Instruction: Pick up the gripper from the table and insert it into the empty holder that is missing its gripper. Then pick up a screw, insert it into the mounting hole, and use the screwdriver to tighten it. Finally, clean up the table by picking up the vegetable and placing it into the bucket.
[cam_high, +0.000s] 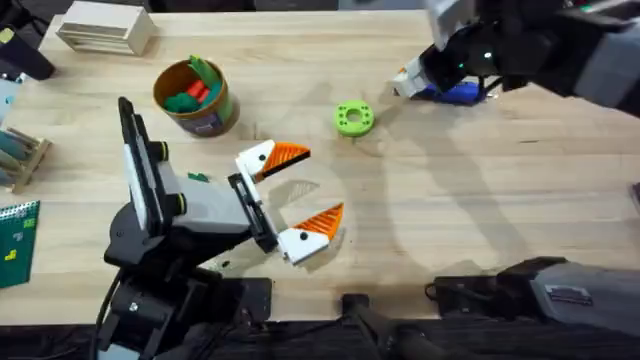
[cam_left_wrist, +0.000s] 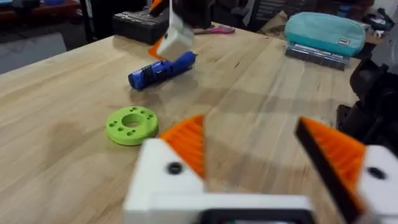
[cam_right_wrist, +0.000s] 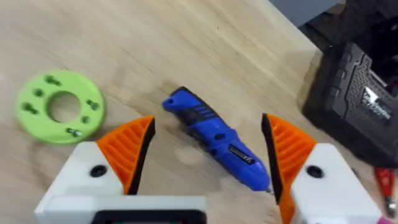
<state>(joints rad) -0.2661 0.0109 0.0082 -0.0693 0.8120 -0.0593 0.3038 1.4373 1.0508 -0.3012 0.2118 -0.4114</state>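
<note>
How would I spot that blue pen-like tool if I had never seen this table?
Look to the far right part of the wooden table, just beyond the lime-green ring. The screwdriver lies flat there, between the open fingers of the right gripper. It is the one bright blue, pen-shaped thing.

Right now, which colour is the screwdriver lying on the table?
Blue, with dark markings; the screwdriver shows best in the right wrist view.

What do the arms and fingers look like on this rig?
Both arms are black and grey. The left gripper and right gripper have white angular finger bases with orange ribbed wedge tips and a dark screw in each base. Black cables run near the left base.
</note>
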